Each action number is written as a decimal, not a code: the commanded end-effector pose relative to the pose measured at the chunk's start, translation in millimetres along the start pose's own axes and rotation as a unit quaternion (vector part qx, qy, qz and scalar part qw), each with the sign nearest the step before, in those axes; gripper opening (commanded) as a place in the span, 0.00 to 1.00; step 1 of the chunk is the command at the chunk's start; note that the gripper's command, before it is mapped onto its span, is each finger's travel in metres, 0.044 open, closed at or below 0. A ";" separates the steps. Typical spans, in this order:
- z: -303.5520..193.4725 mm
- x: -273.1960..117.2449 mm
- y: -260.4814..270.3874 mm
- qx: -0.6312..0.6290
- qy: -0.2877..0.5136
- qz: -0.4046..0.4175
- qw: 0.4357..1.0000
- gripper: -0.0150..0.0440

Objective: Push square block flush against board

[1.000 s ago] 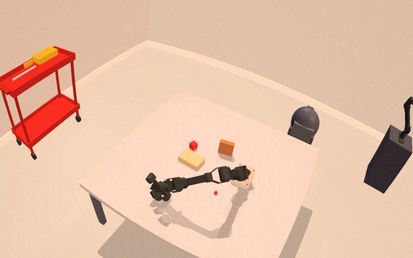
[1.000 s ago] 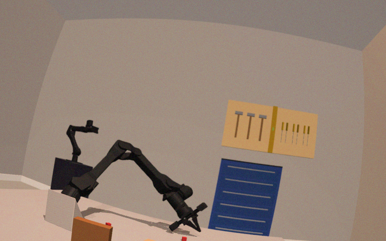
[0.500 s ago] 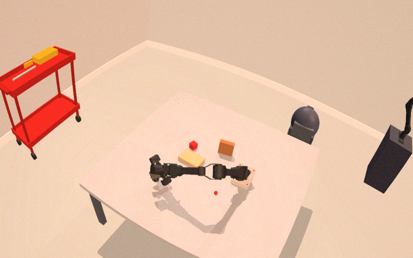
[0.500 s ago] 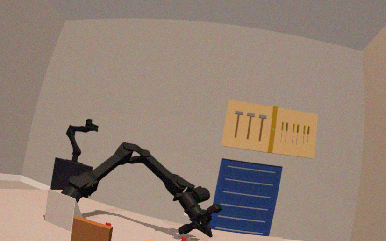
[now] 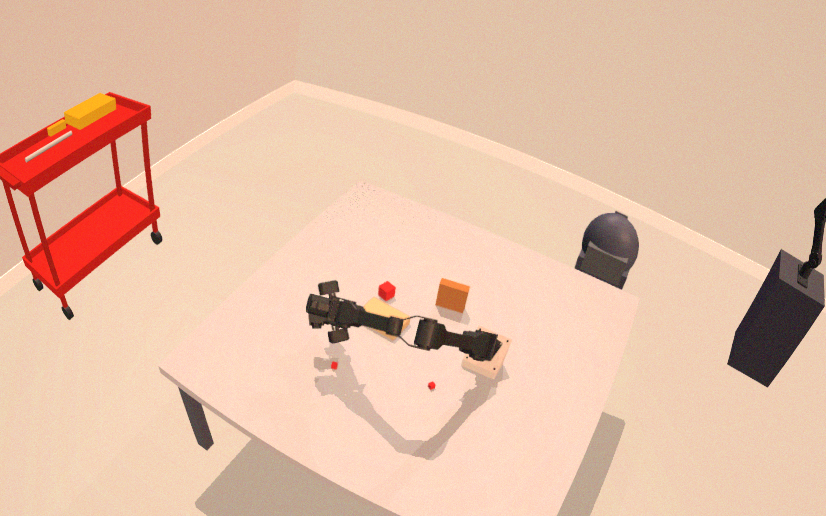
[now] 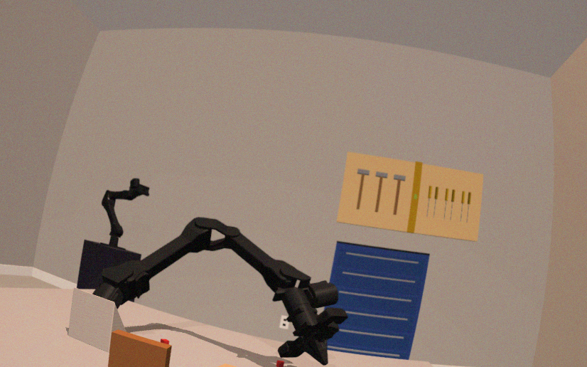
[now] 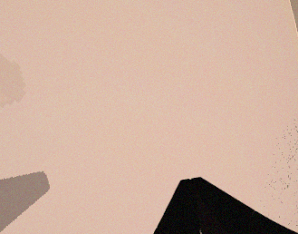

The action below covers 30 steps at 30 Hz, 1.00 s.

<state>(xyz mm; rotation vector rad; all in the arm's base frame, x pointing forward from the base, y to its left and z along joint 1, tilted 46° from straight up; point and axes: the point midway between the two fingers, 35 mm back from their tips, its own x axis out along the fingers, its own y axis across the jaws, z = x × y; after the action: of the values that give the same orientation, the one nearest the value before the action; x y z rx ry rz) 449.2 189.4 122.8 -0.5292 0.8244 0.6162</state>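
Note:
The red square block (image 5: 387,291) sits on the table just behind the pale yellow board (image 5: 383,306) in the top view. They are close together; whether they touch is too small to tell. My forearm crosses over the board and hides part of it. Only a sliver of the board (image 6: 227,365) shows at the bottom edge of the exterior view. My gripper (image 6: 325,361) (image 7: 191,188) is shut and empty. It is raised above the table, left of the board in the top view, where its fingertips are hidden. The wrist view shows neither block nor board.
An orange upright block (image 5: 452,295) (image 6: 138,351) stands right of the red block in the top view. Two small red cubes (image 5: 334,365) (image 5: 431,385) lie on the front side of the arm. The arm's pale base (image 5: 479,368) is at the right. The table's left edge lies beyond the gripper.

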 end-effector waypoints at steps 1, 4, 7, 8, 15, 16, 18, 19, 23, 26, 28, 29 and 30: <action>-28.9 13.4 -18.4 0.051 0.038 0.009 0.998 0.25; -50.2 19.5 -32.3 0.089 0.063 0.013 0.994 0.25; -71.8 24.5 -45.2 0.128 0.087 0.016 0.988 0.25; -79.5 26.1 -48.9 0.142 0.096 0.016 0.985 0.25; -131.3 33.6 -70.8 0.234 0.151 0.015 0.960 0.25; -138.9 34.3 -73.6 0.247 0.159 0.015 0.956 0.25; -153.7 35.1 -79.0 0.273 0.174 0.017 0.946 0.25; -161.1 35.3 -81.7 0.286 0.180 0.019 0.941 0.25; -190.7 35.2 -91.2 0.340 0.207 0.026 0.917 0.25; -212.6 34.1 -97.0 0.380 0.225 0.031 0.897 0.25; -227.0 32.9 -100.2 0.406 0.237 0.035 0.882 0.25; -234.1 32.2 -101.6 0.419 0.243 0.037 0.874 0.25; -241.2 31.4 -102.9 0.432 0.248 0.039 0.866 0.25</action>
<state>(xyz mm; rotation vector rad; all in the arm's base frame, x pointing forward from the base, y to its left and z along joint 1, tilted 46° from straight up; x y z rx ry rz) 423.3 -13.3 -7.4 0.1074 1.4439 0.1631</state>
